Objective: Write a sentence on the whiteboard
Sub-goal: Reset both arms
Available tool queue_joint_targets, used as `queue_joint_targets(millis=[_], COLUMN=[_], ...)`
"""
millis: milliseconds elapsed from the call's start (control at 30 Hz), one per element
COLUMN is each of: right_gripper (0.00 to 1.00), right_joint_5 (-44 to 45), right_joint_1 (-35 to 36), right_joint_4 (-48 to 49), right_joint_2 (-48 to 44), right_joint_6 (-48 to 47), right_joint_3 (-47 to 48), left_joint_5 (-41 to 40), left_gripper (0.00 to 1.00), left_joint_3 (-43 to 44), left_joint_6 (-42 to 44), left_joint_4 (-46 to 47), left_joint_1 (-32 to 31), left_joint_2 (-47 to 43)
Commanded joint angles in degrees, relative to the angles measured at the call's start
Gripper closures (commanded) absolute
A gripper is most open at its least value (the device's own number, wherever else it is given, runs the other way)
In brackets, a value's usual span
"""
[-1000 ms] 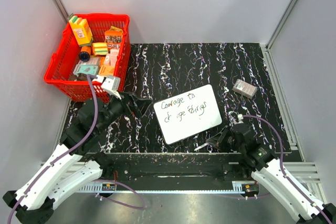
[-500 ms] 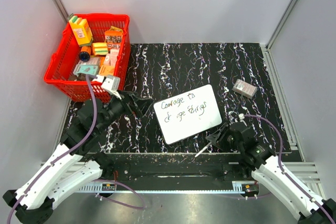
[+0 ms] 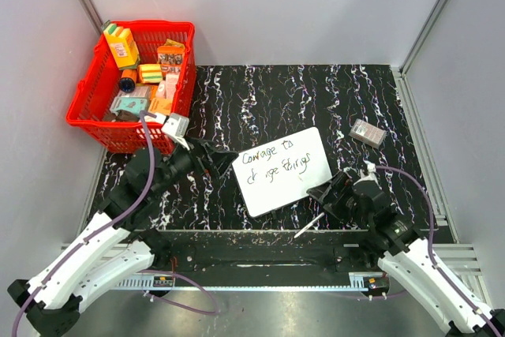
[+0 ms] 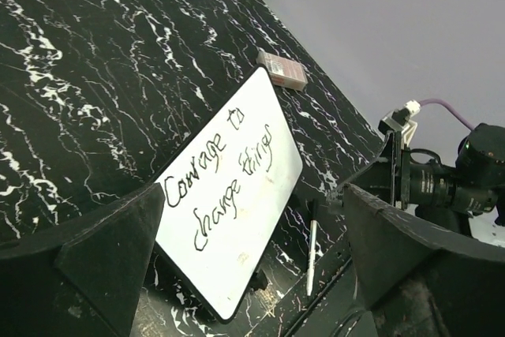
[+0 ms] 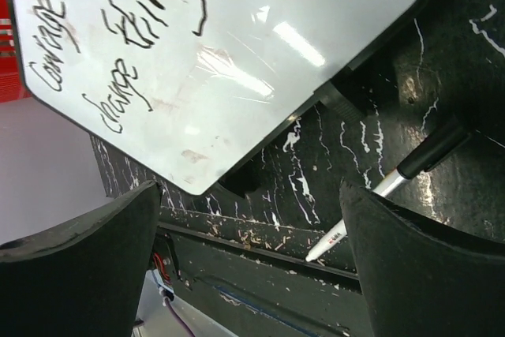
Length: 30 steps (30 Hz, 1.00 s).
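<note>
The whiteboard (image 3: 282, 170) lies flat and skewed just right of centre in the overhead view, on the black marbled table (image 3: 260, 92). The sentence (image 3: 276, 165) runs across it in two dark handwritten lines, reading about "Courage to" above "change things".

My right claw (image 3: 318, 194) has just lifted away from the marker (image 3: 309, 225). It has moved up the frame to hover by the board's lower right edge. Its fingers are spread apart with nothing between them. The marker now lies loose on the table, below the board near the frame's lower middle.

My left claw (image 3: 219, 155) has edged a little closer to the board's left edge. It is also spread wide and empty.

I judge the writing done, since the pen is put down and both lines are complete.

- One whiteboard.
- Two lines of writing.
- One marker.
- One small grey block (image 3: 368, 132), to the right.
- One red basket (image 3: 87, 108), upper left, holding many small packs that I cannot count.
- Two claws.
</note>
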Motion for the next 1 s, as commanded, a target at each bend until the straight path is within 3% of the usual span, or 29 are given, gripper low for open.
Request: queue_joint_targets(millis=[0, 200, 367, 467, 800, 967], right_gripper=[0.0, 0.0, 0.0, 0.0, 0.0, 0.0], right_joint_5=[3.06, 7.8, 16.49, 21.86, 34.52, 38.3], right_joint_1=[-0.12, -0.21, -0.12, -0.12, -0.12, -0.12], right_joint_4=[1.33, 1.59, 2.91, 4.23, 10.99, 12.4], right_joint_2=[-0.22, 3.29, 7.77, 10.94, 13.76, 14.29], right_joint_6=[-3.16, -13.42, -18.81, -20.74, -31.53, -35.07], right_joint_3=[5.28, 11.86, 16.27, 18.38, 19.62, 20.23], left_joint_5=[5.39, 8.65, 5.58, -0.3, -33.94, -39.78], left_gripper=[0.01, 0.01, 0.01, 0.01, 0.01, 0.01], left_joint_3=[-1.31, 0.26, -0.35, -1.05, -0.35, -0.87], left_joint_6=[-0.77, -0.94, -1.03, -1.03, -2.43, -2.96], left_joint_4=[6.55, 5.16, 4.45, 2.88, -11.88, -13.3], left_joint_1=[-0.2, -0.2, -0.11, -0.2, -0.19, -0.11], left_joint_2=[0.6, 6.4, 8.16, 7.72, 8.95, 7.37])
